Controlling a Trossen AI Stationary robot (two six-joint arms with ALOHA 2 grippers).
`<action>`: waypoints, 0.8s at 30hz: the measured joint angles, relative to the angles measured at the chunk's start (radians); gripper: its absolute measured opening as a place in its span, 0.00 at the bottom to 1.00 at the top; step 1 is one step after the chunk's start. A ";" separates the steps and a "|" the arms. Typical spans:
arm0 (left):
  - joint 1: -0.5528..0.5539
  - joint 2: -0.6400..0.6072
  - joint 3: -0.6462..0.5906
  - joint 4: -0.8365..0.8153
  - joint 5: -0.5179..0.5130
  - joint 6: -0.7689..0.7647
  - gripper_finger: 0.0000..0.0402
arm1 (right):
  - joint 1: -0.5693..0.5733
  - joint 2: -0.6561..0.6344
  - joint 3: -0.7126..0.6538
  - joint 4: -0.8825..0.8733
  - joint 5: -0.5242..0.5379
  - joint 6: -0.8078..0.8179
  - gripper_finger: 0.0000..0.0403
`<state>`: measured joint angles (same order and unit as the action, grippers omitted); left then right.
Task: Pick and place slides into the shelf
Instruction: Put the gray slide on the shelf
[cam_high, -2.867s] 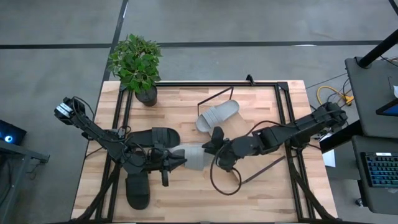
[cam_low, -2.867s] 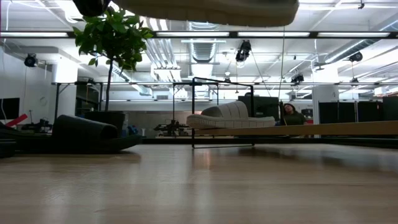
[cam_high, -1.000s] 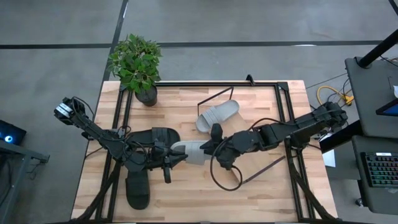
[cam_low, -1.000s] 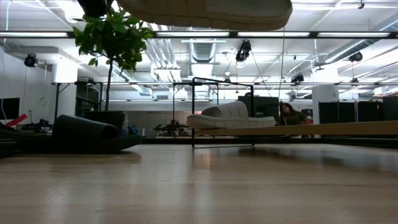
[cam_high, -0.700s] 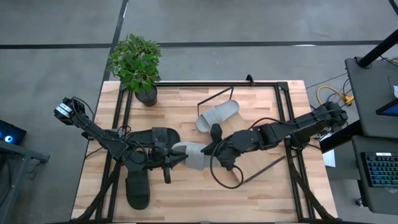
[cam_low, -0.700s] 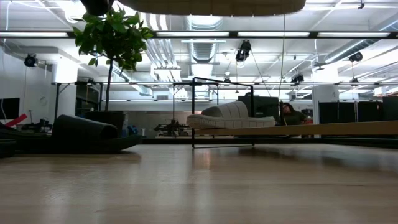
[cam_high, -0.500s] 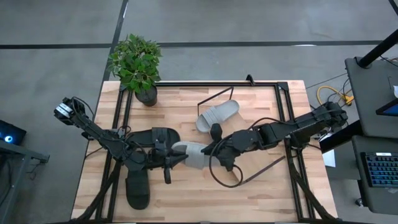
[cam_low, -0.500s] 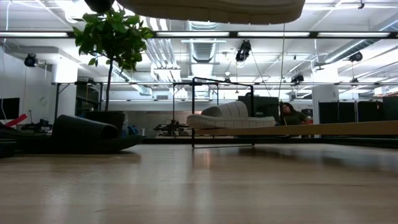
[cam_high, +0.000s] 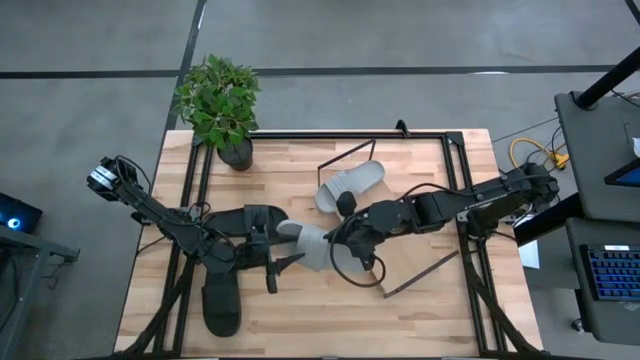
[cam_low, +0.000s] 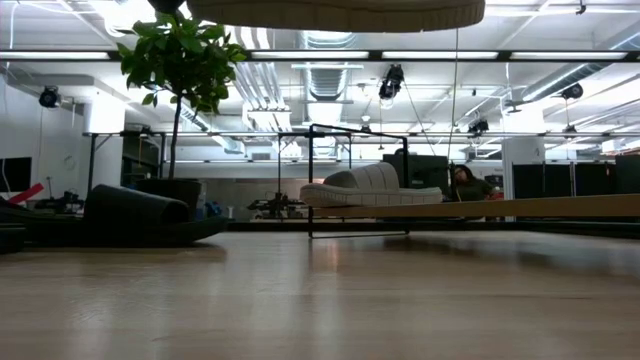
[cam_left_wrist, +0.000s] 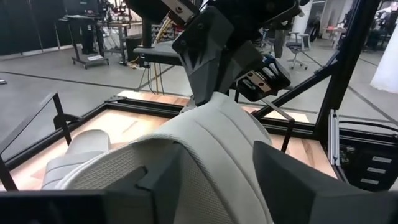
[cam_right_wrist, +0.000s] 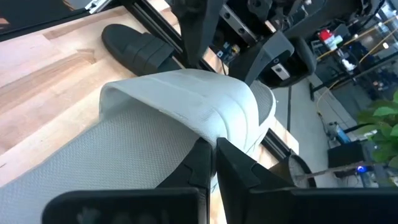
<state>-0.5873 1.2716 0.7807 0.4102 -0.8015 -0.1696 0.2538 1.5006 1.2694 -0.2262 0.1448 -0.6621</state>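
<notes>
Slatted wooden worktop sits on a grey floor, a potted plant at its far left corner. Both dark arms reach toward the middle and meet at one light grey slide, held up off the wood; the low view shows its sole hanging at the top of the frame. Right arm stretches in low from the right edge, elbow bent, its right hand clamped shut on the slide's strap edge; the right wrist view shows both fingers pinched together on the strap. Left arm comes from the left edge along the worktop, its left hand at the other end of the same slide, fingers spread either side of the strap, released rather than gripping. Second light grey slide lies on the shelf, the slanted board in a black rod frame, near the far middle. One black slide lies just behind the left hand, another black slide near the front left edge, both on the worktop.
</notes>
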 joint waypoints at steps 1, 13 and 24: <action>0.000 0.000 0.000 0.000 -0.003 0.000 0.47 | -0.002 0.000 0.000 0.000 0.000 0.000 0.02; -0.003 -0.082 0.004 0.007 -0.018 0.064 0.52 | -0.007 -0.011 -0.007 -0.078 0.013 0.007 0.02; -0.002 -0.148 -0.002 0.000 -0.019 0.080 0.53 | -0.014 -0.088 -0.010 -0.202 -0.007 -0.005 0.02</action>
<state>-0.5896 1.1240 0.7792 0.4101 -0.8201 -0.0900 0.2395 1.4125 1.2594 -0.4282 0.1382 -0.6668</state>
